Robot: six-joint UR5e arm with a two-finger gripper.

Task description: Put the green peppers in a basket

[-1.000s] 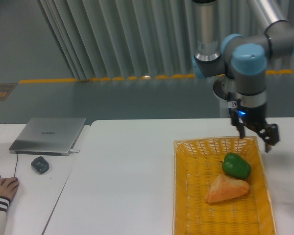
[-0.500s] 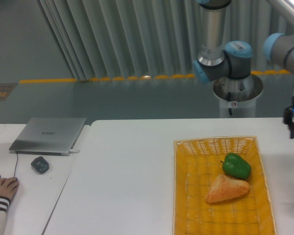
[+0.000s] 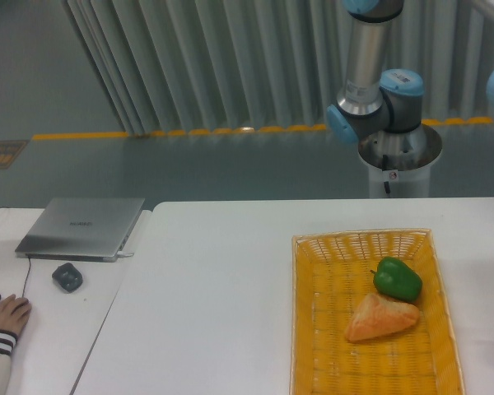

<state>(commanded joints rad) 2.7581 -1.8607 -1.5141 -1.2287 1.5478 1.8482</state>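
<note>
Green pepper [image 3: 397, 278] rests inside the basket [image 3: 313, 329], touching the bread piece [image 3: 380, 318] on its near side, so the task looks finished; the claw is out of view, its state unknown.

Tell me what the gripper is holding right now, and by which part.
Cannot be told directly: the gripper is out of view. The green pepper lies free in the basket, touching the bread piece, so it is not held.
</note>
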